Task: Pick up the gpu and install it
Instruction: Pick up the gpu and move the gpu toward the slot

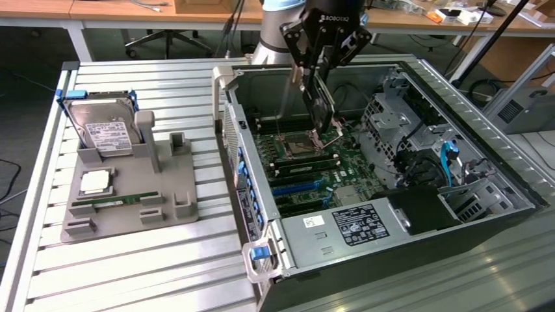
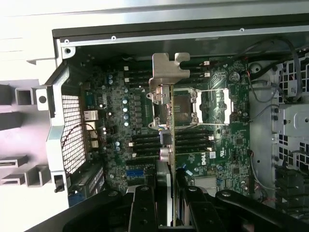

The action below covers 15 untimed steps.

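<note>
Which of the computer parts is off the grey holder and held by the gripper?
The gpu, clamped edge-on in the gripper above the motherboard; the hard drive, processor and RAM stick sit on the grey holder.

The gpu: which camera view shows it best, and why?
The exterior view: the gpu hangs from the gripper over the open computer case, its flat side partly visible. The wrist view shows it edge-on, a thin line with its silver bracket.
</note>
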Each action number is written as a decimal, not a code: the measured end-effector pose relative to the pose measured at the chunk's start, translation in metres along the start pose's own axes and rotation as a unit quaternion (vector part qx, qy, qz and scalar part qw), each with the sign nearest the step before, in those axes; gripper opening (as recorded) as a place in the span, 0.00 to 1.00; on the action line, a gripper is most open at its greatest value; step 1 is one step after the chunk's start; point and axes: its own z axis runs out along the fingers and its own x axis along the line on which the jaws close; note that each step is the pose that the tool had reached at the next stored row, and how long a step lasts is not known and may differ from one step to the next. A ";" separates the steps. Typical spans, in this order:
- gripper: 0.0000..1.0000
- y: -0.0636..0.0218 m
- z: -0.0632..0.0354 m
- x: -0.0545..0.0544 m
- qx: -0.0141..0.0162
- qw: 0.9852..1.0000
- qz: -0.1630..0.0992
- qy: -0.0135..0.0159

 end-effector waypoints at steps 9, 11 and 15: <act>0.27 0.0003 0.0026 -0.002 0.003 1.000 0.000 0.000; 0.27 0.0003 0.0031 -0.003 0.004 1.000 0.000 0.000; 0.27 0.0004 0.0042 -0.004 0.005 1.000 0.000 0.000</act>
